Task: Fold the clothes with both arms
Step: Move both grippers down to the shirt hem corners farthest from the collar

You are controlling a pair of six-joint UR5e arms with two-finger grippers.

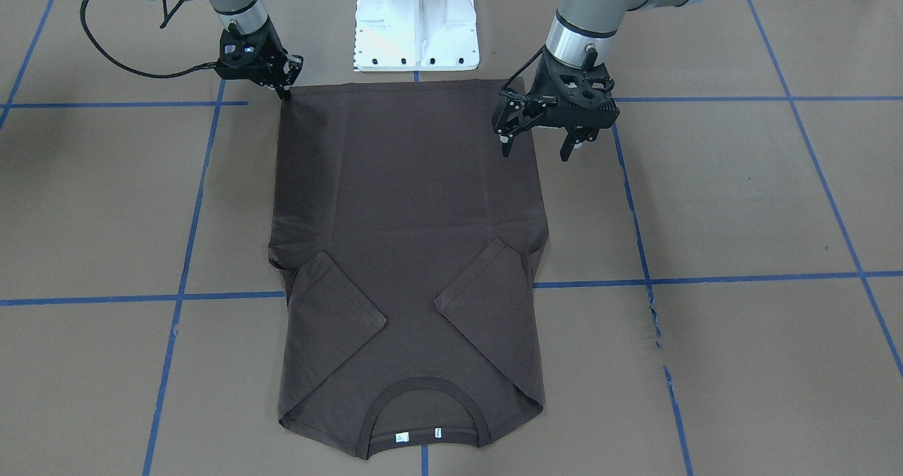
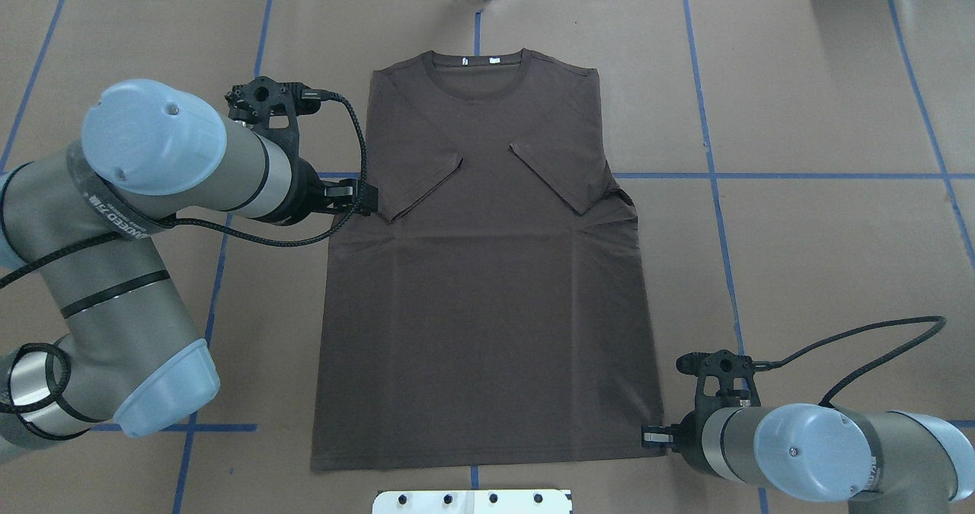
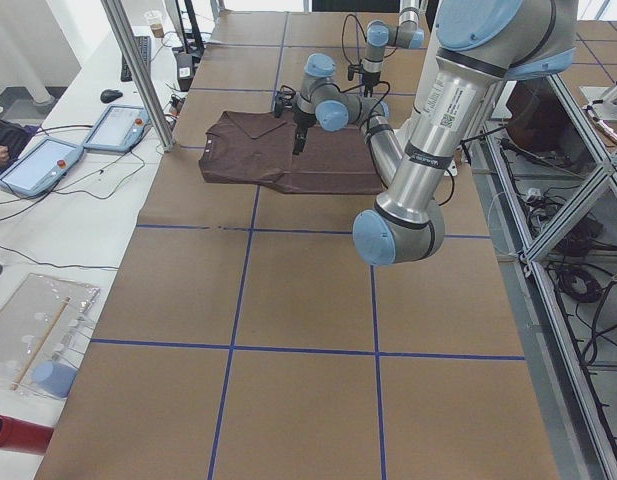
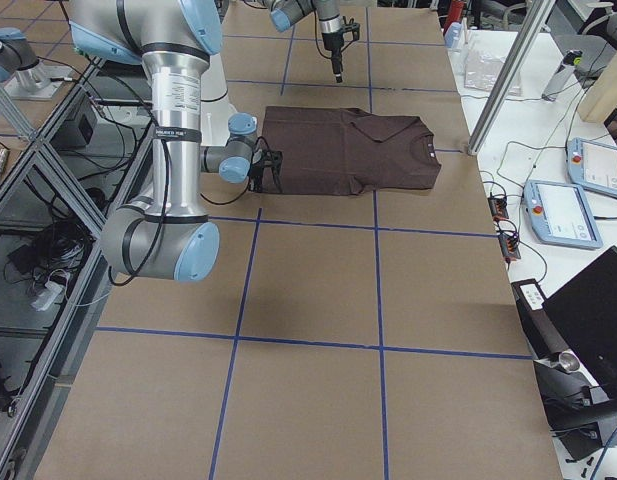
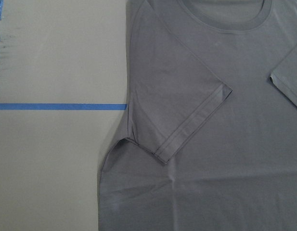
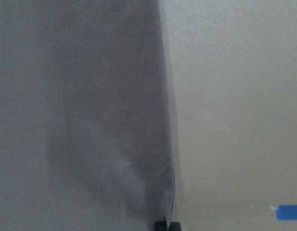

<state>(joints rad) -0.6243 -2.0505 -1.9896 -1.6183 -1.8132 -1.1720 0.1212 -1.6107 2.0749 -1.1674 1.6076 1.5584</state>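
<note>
Table (image 1: 741, 201) w/ 1 T-shirt (image 1: 409, 180), 2 sleeves (image 1: 346, 307) folded in; left hand (image 1: 535, 153) agape, empty; right hand (image 1: 285, 94) pinching hem (image 1: 395, 87).

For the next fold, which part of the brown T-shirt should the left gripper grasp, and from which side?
Probably the free hem corner of the T-shirt, matching the right gripper at the other corner. The left gripper, open above the side edge, should come in low from the outer side: the cloth lies flat, so only its edge can be pinched.
</note>
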